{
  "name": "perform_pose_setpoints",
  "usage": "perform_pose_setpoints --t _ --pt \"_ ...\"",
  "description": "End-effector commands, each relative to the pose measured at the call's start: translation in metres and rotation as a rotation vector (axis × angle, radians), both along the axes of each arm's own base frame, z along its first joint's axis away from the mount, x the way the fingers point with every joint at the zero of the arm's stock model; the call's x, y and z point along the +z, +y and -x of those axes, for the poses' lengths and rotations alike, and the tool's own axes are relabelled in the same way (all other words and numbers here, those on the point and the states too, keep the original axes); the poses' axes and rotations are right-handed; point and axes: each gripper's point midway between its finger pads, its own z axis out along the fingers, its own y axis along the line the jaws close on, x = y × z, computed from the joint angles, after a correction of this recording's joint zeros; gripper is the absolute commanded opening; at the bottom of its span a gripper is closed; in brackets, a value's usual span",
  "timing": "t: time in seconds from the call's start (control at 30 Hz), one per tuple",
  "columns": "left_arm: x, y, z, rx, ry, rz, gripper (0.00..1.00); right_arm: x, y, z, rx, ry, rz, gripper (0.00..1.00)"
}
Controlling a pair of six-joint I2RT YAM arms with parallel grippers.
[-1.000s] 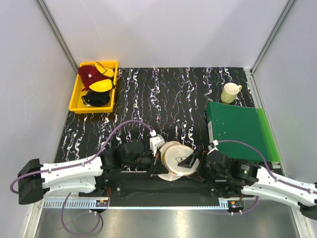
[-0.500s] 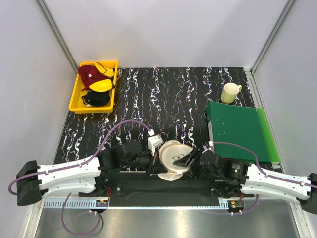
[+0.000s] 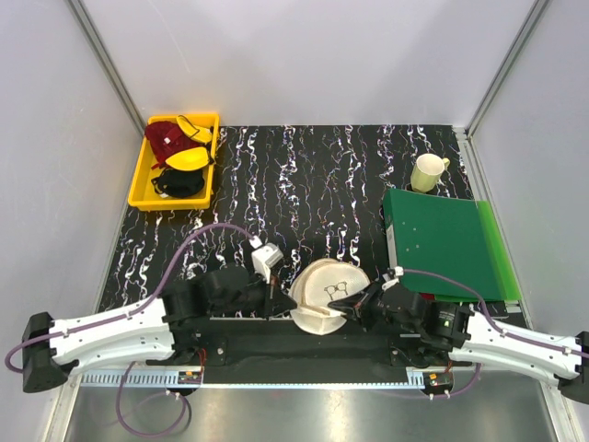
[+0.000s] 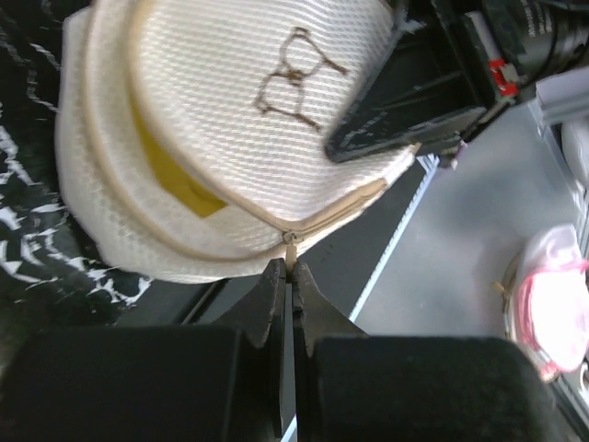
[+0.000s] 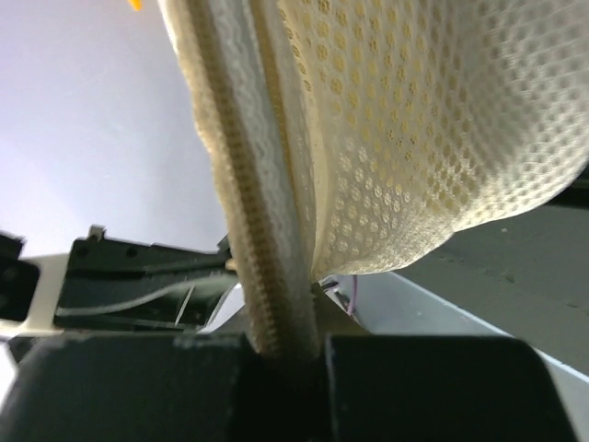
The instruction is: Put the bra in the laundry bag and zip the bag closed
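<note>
The cream mesh laundry bag (image 3: 327,288) lies near the front edge of the table, between the two arms, with its two halves gaping apart on the left. In the left wrist view the mustard bra (image 4: 171,171) shows through that gap inside the laundry bag (image 4: 230,110). My left gripper (image 4: 289,269) is shut on the small zipper pull (image 4: 291,247) at the bag's seam. My right gripper (image 5: 281,336) is shut on the bag's zip edge (image 5: 262,230), with mesh (image 5: 433,129) hanging beside it. In the top view the left gripper (image 3: 281,302) and the right gripper (image 3: 355,301) flank the bag.
A yellow tray (image 3: 138,184) at the back left holds a dark red garment (image 3: 166,141) and a bright yellow one (image 3: 187,158). A pale mug (image 3: 427,172) stands at the back right, with a green binder (image 3: 446,239) in front of it. A metal strip runs along the near edge.
My right gripper has moved left onto the bag and closed on its zip edge. The left arm has drawn back to the left, still holding the pull, and the bag has shifted slightly right.
</note>
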Motion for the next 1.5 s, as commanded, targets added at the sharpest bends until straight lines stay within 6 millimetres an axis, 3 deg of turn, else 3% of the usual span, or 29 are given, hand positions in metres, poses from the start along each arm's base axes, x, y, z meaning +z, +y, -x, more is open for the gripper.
perform_pose_setpoints --t 0.0,0.17,0.27,0.33,0.4,0.43,0.47,0.5,0.53,0.6,0.7,0.83,0.87,0.9,0.97,1.0,1.07,1.1,1.13,1.2,1.23,1.3,1.33,1.37,1.4,1.47 --pt "-0.008 0.030 -0.022 0.174 -0.023 -0.039 0.00 0.004 -0.007 -0.003 -0.031 -0.023 -0.008 0.00" --pt "-0.017 0.049 -0.038 0.268 -0.001 -0.056 0.00 0.011 -0.009 0.003 0.048 -0.130 -0.011 0.00" --pt "0.007 0.029 -0.030 0.151 -0.012 0.084 0.00 0.000 -0.011 0.012 0.106 -0.141 0.018 0.00" --pt "0.040 0.010 -0.015 0.028 -0.038 0.235 0.00 -0.006 -0.011 0.014 0.128 -0.147 0.048 0.09" --pt "0.053 0.003 -0.008 -0.027 -0.042 0.296 0.00 -0.013 -0.016 0.012 0.122 -0.145 0.106 0.18" --pt "0.067 -0.002 -0.008 -0.046 -0.058 0.342 0.00 -0.006 -0.016 0.011 0.120 -0.152 0.117 0.32" --pt "0.066 -0.005 -0.010 -0.042 -0.053 0.329 0.00 -0.015 -0.022 0.009 0.110 -0.144 0.187 0.40" --pt "0.066 -0.007 -0.014 -0.033 -0.057 0.318 0.00 -0.005 -0.023 0.007 0.111 -0.164 0.199 0.49" --pt "0.069 -0.007 -0.023 0.004 -0.074 0.294 0.00 -0.007 -0.025 0.004 0.103 -0.166 0.239 0.67" --pt "0.059 -0.006 -0.039 0.087 -0.062 0.213 0.00 0.002 -0.026 0.003 0.114 -0.190 0.261 0.78" --pt "0.054 0.007 -0.072 0.260 -0.084 0.068 0.00 0.015 -0.028 0.001 0.122 -0.226 0.272 0.89" --pt "0.088 0.017 -0.102 0.325 -0.195 0.007 0.00 0.035 -0.034 -0.008 0.155 -0.352 0.374 1.00" --pt "0.088 0.021 -0.113 0.345 -0.200 -0.020 0.00 0.040 -0.033 -0.011 0.178 -0.395 0.403 1.00" --pt "0.102 0.020 -0.117 0.328 -0.224 -0.017 0.00 0.055 -0.031 -0.014 0.228 -0.496 0.443 1.00" --pt "0.099 0.030 -0.130 0.344 -0.210 -0.058 0.00 0.057 -0.025 -0.022 0.296 -0.574 0.543 1.00" --pt "0.101 0.028 -0.129 0.305 -0.209 -0.058 0.00 0.075 -0.021 -0.027 0.341 -0.666 0.576 1.00" --pt "0.097 0.034 -0.136 0.299 -0.193 -0.071 0.00 0.077 -0.013 -0.039 0.426 -0.780 0.691 1.00" --pt "0.098 0.031 -0.132 0.251 -0.190 -0.058 0.00 0.094 -0.007 -0.045 0.431 -0.835 0.700 1.00" --pt "0.099 0.030 -0.132 0.240 -0.190 -0.052 0.00 0.091 -0.001 -0.052 0.458 -0.864 0.756 1.00" --pt "0.098 0.026 -0.129 0.199 -0.192 -0.044 0.00 0.112 0.011 -0.068 0.493 -0.986 0.799 1.00" --pt "0.096 0.027 -0.128 0.192 -0.188 -0.044 0.00 0.106 0.023 -0.071 0.552 -0.992 0.808 0.99" --pt "0.087 0.027 -0.126 0.190 -0.167 -0.052 0.00 0.115 0.035 -0.090 0.588 -1.056 0.812 0.98" --pt "0.085 0.027 -0.126 0.191 -0.166 -0.048 0.00 0.104 0.049 -0.091 0.666 -1.047 0.785 0.96" --pt "0.084 0.028 -0.126 0.194 -0.165 -0.045 0.00 0.110 0.056 -0.099 0.680 -1.086 0.766 0.93" --pt "0.078 0.029 -0.124 0.195 -0.151 -0.050 0.00 0.101 0.063 -0.104 0.721 -1.081 0.760 0.89" --pt "0.076 0.031 -0.122 0.194 -0.144 -0.044 0.00 0.104 0.074 -0.112 0.775 -1.144 0.716 0.77"
